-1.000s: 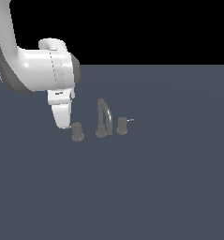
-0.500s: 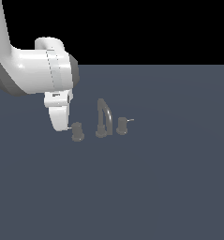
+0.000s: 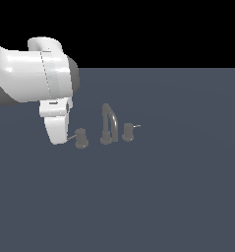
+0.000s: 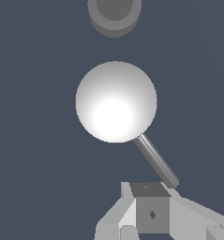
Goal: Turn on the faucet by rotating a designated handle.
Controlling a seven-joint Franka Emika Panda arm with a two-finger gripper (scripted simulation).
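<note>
Dull grey metal on a flat slate-blue floor (image 3: 178,197): faucet (image 3: 108,125) a little toward the exterior view's left of centre, arched spout rising from a round base, a squat knob on each side. Handle (image 3: 80,138) on the exterior view's left of the spout, near it but apart; thin pale lever (image 3: 72,138) jutting sideways toward the exterior view's left. Twin knob (image 3: 128,132) on the spout's other side, with a shorter lever pointing toward the exterior view's right.

Large white arm (image 3: 33,78) filling the upper part of the exterior view's left side, bent downward, its white lower end just beside the handle — lever tip running right up to it. Finger end visible in that view as the white tapered lower end.

From the wrist view: handle top (image 4: 115,101) seen from straight above as a bright, glossy pale disc, lever (image 4: 155,160) slanting away from its edge to a tip right at the gripper (image 4: 153,206). One grey finger (image 4: 151,208) showing, blocky, its end face just at the lever tip — touching or only very close, cannot tell. Second finger not made out, so width of the claw's gap cannot be told, nor whether anything is gripped. Another grey round piece (image 4: 114,16) — cut off at the picture's edge, beyond the handle; part of the faucet set, which part unclear.
</note>
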